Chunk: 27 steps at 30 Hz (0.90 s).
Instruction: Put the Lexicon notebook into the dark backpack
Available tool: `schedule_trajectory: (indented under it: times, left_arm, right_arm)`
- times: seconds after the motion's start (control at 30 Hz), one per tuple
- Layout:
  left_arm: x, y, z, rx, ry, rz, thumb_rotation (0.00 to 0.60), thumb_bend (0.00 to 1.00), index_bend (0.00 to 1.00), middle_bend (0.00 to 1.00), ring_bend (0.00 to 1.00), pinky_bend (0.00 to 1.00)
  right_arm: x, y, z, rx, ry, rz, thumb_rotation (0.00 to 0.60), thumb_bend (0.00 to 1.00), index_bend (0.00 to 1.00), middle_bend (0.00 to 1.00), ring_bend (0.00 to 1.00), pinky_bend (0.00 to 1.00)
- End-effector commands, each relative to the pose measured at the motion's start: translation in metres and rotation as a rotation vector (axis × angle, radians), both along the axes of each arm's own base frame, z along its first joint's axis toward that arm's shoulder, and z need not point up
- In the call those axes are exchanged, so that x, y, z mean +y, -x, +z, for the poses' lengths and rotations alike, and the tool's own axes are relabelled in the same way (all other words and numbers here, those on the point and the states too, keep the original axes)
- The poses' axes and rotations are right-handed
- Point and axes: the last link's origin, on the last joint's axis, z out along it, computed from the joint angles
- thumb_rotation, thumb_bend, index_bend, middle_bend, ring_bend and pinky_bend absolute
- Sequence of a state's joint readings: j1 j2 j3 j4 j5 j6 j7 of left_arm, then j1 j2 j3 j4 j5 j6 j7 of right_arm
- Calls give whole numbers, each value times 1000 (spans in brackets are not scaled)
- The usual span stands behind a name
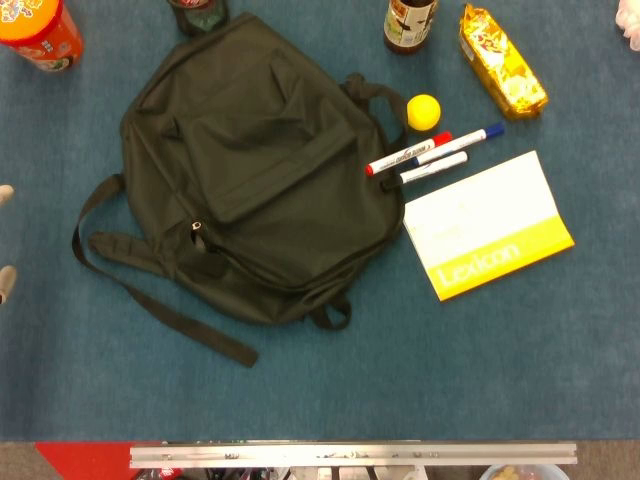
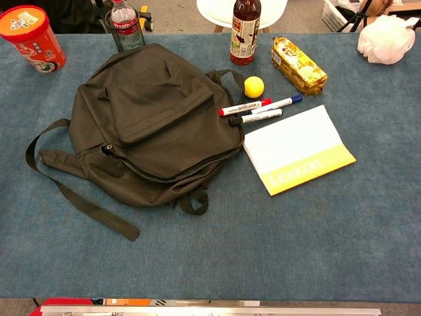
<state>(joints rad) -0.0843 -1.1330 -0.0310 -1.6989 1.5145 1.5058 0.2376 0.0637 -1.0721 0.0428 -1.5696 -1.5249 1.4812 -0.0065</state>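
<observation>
Head view: I look straight down on the backpack (image 1: 255,180).
Chest view: lower, slanting forward; same backpack (image 2: 151,122) shared.

An indoor lab or office-like test room: a desk (image 2: 368,217) covered in blue felt, a white chair (image 2: 217,13) and a storage basket (image 2: 339,14) behind the desk.

Of my left hand (image 1: 5,282) only two pale fingertips (image 1: 5,194) show at the left edge of the head view, set apart from each other. They grip nothing. My right hand is out of both views.
</observation>
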Motion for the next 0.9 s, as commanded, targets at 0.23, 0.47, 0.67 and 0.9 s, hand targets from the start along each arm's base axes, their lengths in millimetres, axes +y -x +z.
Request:
schedule_trajectory:
  times: [0.23,0.47,0.67,0.9]
  left_arm:
    - [1,-2,0,1,-2,-5,600,181,200,140,158,163]
    - [-1,-2,-1,-1,1,-8,600,181,200,140,158,163]
    - [-1,-5,-3,-13,8,-17,600,181,200,140,158,163]
    - [-2,-3,-2,-20,13,-16,600,182,199,140,158,163]
  right_arm:
    - [-1,-1,-1,4,-11,8,600,148,174,300,212,297]
    - [0,-6,-13,21,-109,47,600,148,188,305,212,297]
    - [-5,-10,-36,56,-232,99,600,149,202,310,212,300]
    - [-21,-15,-69,93,-313,150,600,152,216,317,212,308]
